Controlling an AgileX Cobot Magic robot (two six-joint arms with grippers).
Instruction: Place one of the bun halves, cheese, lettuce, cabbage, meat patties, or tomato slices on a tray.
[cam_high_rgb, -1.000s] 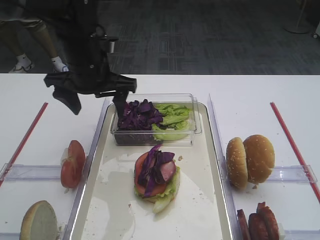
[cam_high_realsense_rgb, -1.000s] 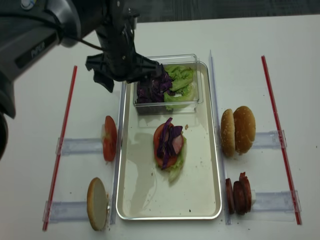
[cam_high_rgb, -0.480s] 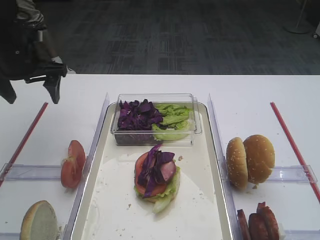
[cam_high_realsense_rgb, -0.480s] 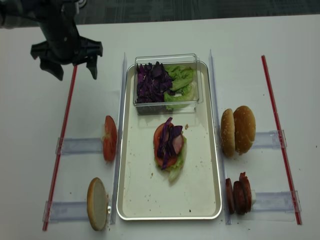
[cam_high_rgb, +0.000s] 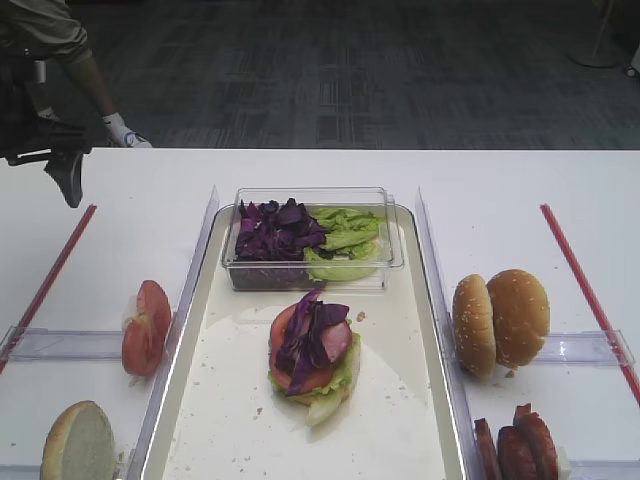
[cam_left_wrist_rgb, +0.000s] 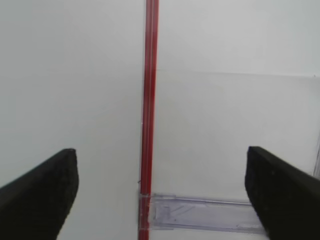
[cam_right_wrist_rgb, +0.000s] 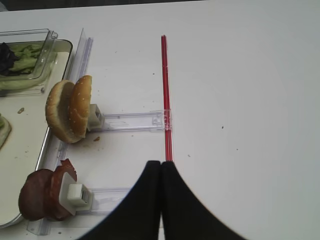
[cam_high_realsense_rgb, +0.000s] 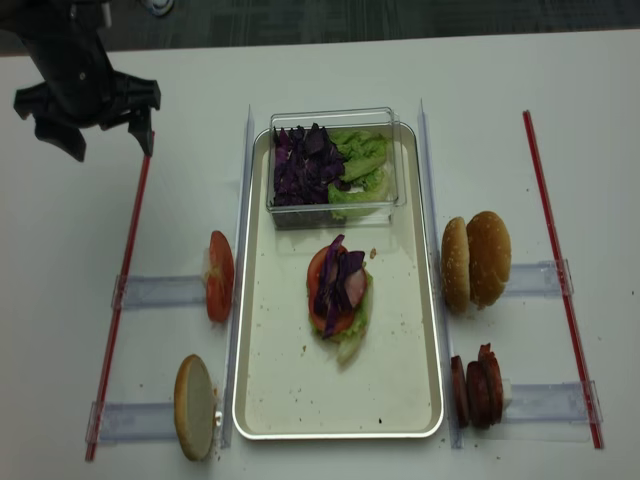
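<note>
The tray (cam_high_realsense_rgb: 260, 400) (cam_high_rgb: 230, 420) lies in the middle with a stack on it: lettuce, tomato and meat topped with cabbage (cam_high_realsense_rgb: 338, 290) (cam_high_rgb: 310, 345). At its far end a clear tub holds more cabbage (cam_high_realsense_rgb: 300, 165) and lettuce (cam_high_realsense_rgb: 362, 160). Bun halves (cam_high_realsense_rgb: 477, 260) (cam_right_wrist_rgb: 70, 107) and meat patties (cam_high_realsense_rgb: 477, 385) (cam_right_wrist_rgb: 45, 192) stand right of the tray. Tomato slices (cam_high_realsense_rgb: 219, 275) and one bun half (cam_high_realsense_rgb: 194, 407) stand left of it. No cheese shows. My left gripper (cam_high_realsense_rgb: 105, 145) (cam_left_wrist_rgb: 162, 165) hangs open and empty at the far left. My right gripper (cam_right_wrist_rgb: 161, 167) is shut and empty.
A red line (cam_left_wrist_rgb: 149, 100) runs under the left gripper, with a clear plastic holder (cam_left_wrist_rgb: 200, 220) beside it. Another red line (cam_right_wrist_rgb: 165, 90) runs along the right side, under the right gripper's tips. Clear dividers (cam_high_realsense_rgb: 246, 200) flank the tray.
My left gripper has drawn back from the tub's left end to the far left over the red line, still open and empty. The right gripper has not moved.
</note>
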